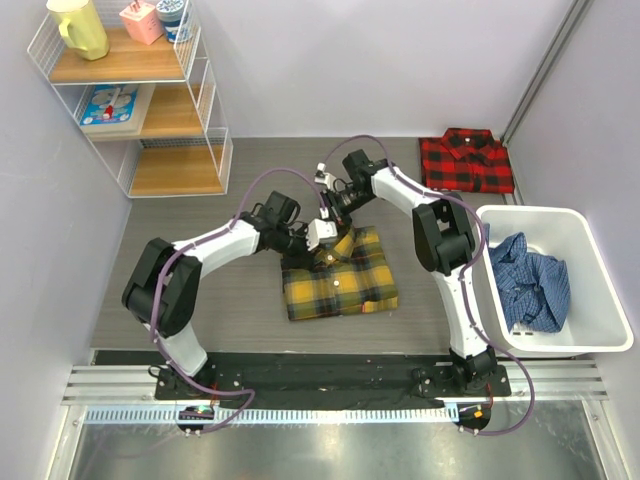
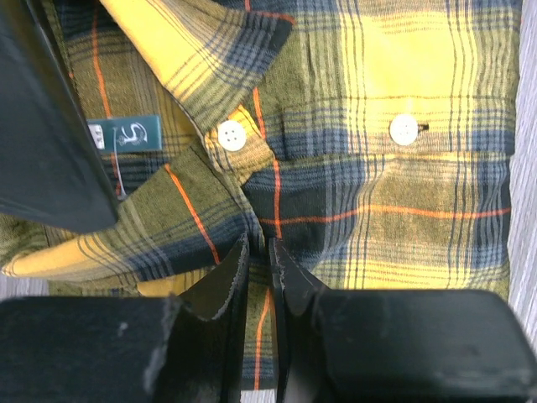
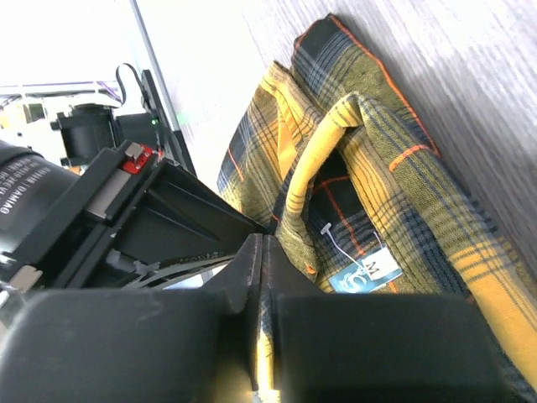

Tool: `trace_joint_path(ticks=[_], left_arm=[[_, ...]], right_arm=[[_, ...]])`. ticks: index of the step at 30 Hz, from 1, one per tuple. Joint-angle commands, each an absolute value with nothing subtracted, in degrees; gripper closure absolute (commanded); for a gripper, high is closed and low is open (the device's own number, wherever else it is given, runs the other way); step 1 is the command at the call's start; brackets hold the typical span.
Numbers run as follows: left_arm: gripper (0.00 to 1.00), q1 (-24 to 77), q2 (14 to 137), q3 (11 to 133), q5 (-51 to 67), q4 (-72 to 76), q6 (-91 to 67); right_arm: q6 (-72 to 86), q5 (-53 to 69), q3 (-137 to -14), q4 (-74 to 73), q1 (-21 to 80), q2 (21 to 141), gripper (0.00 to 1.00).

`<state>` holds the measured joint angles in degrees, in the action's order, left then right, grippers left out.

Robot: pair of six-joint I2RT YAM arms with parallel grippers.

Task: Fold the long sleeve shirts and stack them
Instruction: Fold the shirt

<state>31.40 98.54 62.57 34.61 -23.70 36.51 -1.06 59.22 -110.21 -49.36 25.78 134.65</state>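
yellow shirt (image 1: 345, 285) is the reference here. it lies folded into a rough rectangle on the grey table (image 1: 200, 270), collar end toward the far side, and both arms meet over that end.

left gripper (image 2: 262, 269): jaws narrow, only a thin slit between them, with yellow plaid and an orange line showing in the slit. tips sit on the shirt front just below the collar button (image 2: 231, 134), and i read it as a pinch on the cloth. a second button (image 2: 404, 128) lies further along the same band. the collar flap (image 2: 210, 50) is folded out above, and a dark green neck tag (image 2: 126, 134) sits inside the collar.

right gripper (image 3: 262, 248): fingers pressed flat together with no gap. the tips are right against the collar edge of the yellow shirt. can't tell from the right wrist view whether any cloth is caught between them. the collar stands up in a loop beside the tips, and a hang tag marked "m" (image 3: 365, 273) lies just inside it.

red shirt (image 1: 467, 162): already folded, flat on the table, past the yellow shirt's far right corner and well apart from it.

white bin (image 1: 530, 212): right of the yellow shirt, not touching it. a crumpled blue checked shirt (image 1: 530, 280) is inside.

wire shelf (image 1: 205, 110): far left of the yellow shirt, against the wall, with cups on its top board.
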Motion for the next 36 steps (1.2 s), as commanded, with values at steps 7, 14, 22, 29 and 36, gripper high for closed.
trace_joint_path(ticks=[7,14,22,29,36], left_arm=[[0.85,32.0,96.8,62.1,33.9,-25.1,38.6],[0.85,32.1,97.5,62.8,33.8,-25.5,38.7],[0.87,32.2,97.6,62.9,32.9,-28.1,40.8],[0.88,32.3,97.8,62.8,30.4,-29.9,43.1],[0.58,29.3,94.2,63.5,29.4,-31.4,37.6]], right_arm=[[-6.1,51.9,-112.6,-52.2,27.0,131.9,0.45],[-8.2,51.0,-109.7,-52.2,28.2,131.4,0.44],[-5.7,57.6,-111.9,-51.6,27.7,130.3,0.99],[1.1,56.3,-108.7,-41.7,26.8,128.6,0.99],[0.4,52.9,-108.8,-41.2,26.4,128.9,0.64]])
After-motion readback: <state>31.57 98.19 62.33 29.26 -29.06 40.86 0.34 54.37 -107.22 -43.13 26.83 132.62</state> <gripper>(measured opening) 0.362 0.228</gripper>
